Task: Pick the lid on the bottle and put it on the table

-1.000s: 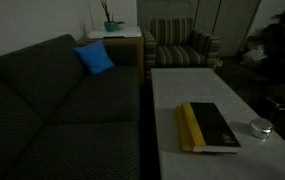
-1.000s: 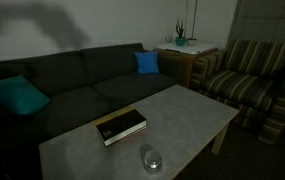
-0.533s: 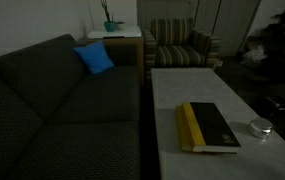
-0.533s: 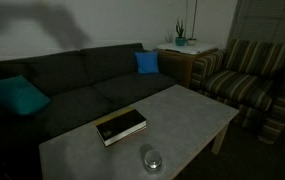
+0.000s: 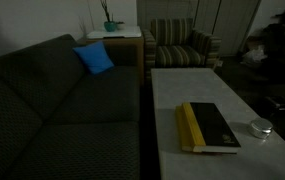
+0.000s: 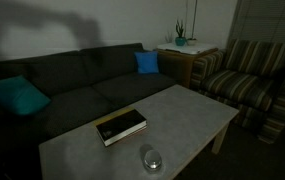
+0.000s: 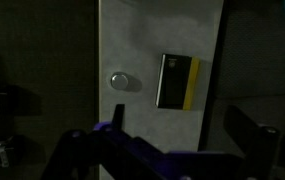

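Gripper [image 7: 162, 150] jaws spread wide, empty, high above the table [image 7: 162, 30]. Moved down and sideways over the last second, so descent has started. Lid [image 7: 119, 81] sits on the bottle [image 6: 152, 160], near the long edge away from the sofa [image 5: 72, 110], beside the book [image 7: 177, 81].

No legible text, labels or numbers.
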You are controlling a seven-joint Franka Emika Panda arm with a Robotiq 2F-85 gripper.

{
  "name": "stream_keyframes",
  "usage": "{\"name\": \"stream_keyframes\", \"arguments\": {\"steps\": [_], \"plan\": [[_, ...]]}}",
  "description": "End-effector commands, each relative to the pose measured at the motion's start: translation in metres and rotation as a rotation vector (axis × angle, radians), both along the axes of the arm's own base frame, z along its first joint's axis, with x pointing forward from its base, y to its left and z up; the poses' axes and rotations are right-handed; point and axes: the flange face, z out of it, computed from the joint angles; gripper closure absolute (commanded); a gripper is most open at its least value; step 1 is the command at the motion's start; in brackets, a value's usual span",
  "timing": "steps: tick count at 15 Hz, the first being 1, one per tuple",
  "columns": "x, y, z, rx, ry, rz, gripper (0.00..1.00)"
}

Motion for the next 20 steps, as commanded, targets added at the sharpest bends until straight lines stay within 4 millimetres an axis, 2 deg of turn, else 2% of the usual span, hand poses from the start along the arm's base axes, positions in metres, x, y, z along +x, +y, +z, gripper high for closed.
{"name": "stream_keyframes", "arguments": {"steps": [1,3,6,8,10,12,15,18,19,20], "plan": [[0.010,-0.004,-0.005,0.000,0.020,0.004,0.00],[0.019,-0.006,-0.009,-0.005,0.036,0.006,0.00],[0.018,-0.005,-0.004,-0.002,0.036,0.010,0.00],[0.032,0.015,-0.024,-0.005,0.033,0.028,0.00],[0.051,0.034,-0.055,0.030,0.048,0.036,0.00],[0.074,0.052,-0.097,0.081,0.079,0.045,0.00],[0.105,0.064,-0.169,0.147,0.171,0.021,0.00],[0.126,0.068,-0.247,0.198,0.304,0.025,0.00],[0.130,0.068,-0.261,0.207,0.341,0.055,0.00],[0.112,0.074,-0.235,0.160,0.290,0.023,0.00]]}}
